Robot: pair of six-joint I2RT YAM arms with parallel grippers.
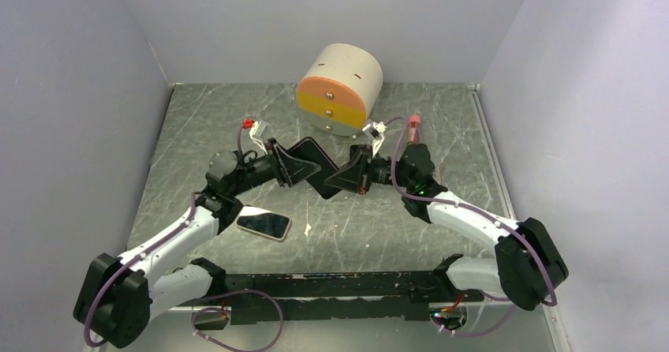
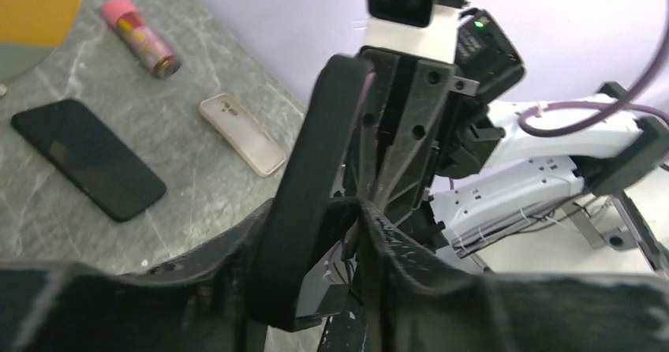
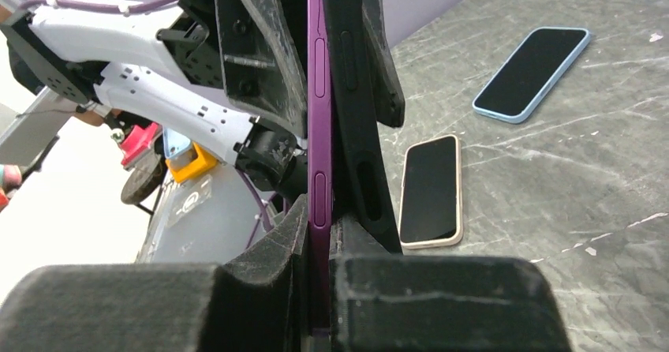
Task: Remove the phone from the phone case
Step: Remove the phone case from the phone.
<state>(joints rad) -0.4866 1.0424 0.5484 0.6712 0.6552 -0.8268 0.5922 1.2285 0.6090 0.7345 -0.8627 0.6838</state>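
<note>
Both grippers meet above the middle of the table and only the right one holds the phone in its case between them. In the right wrist view the purple phone (image 3: pixel 319 123) stands on edge, with the black case (image 3: pixel 359 107) peeled partly away on its right side. My right gripper (image 3: pixel 319 230) is shut on the purple phone's edge. In the left wrist view my left gripper (image 2: pixel 331 214) is open at the black case's rim (image 2: pixel 312 170). From above, the left gripper (image 1: pixel 302 165) and the right gripper (image 1: pixel 341 177) face each other around the dark phone and case (image 1: pixel 314 156).
A beige-cased phone (image 1: pixel 263 225) lies near the left arm. A large cylinder with an orange and yellow face (image 1: pixel 339 89) stands at the back. A pink-capped tube (image 1: pixel 412 125) lies right of it. A blue-cased phone (image 3: pixel 532 72), a bare black phone (image 2: pixel 88 159) and a beige case (image 2: pixel 241 133) lie on the table.
</note>
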